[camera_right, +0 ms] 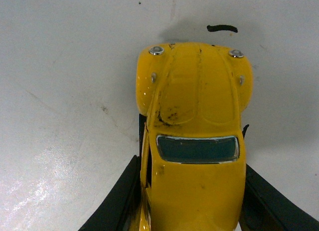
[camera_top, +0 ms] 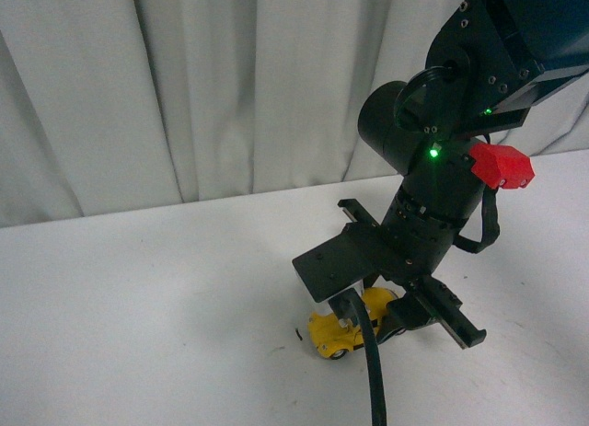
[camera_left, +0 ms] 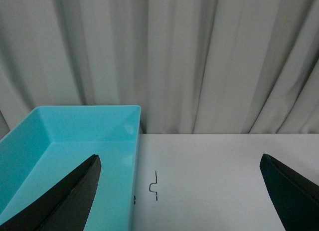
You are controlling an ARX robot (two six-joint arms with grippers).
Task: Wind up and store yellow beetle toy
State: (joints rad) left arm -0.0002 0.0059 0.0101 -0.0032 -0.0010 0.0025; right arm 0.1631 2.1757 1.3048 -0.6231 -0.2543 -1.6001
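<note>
Toy: yellow beetle toy (camera_top: pixel 342 334) on its wheels on the white counter (camera_top: pixel 138 297), low in the front view, just under the right arm's wrist; hood scuffed with dark specks in the right wrist view (camera_right: pixel 197 91).
Right fingers: right fingers (camera_right: pixel 117 201) one on each flank of the toy, pressed against the rear half of the body, clamped on it; nose and windshield sticking out past the tips.
Left fingers: left fingers (camera_left: pixel 70 201) spread wide apart, nothing between them, held above the counter and facing the curtain.
Nearby, by the toy: short black mark (camera_right: pixel 222 28) on the counter just ahead of the nose, not touching; same mark just left of the toy in the front view (camera_top: pixel 297 333).
Nearby, by the left arm: teal bin (camera_left: pixel 75 123), open-topped, interior bare where visible; small black squiggle (camera_left: pixel 154 186) on the counter just beside its wall.
In the way: right arm (camera_top: pixel 433 196) and its black cable (camera_top: pixel 373 380) covering the toy's rear in the front view; red block (camera_top: pixel 502 166) on the arm, well above the counter.
Edges: counter's far edge meeting the grey curtain (camera_top: pixel 230 86); bin's far wall close to that edge.
Open room: bare counter to the left of the toy and behind it up to the curtain; bare counter beside the bin as well.
</note>
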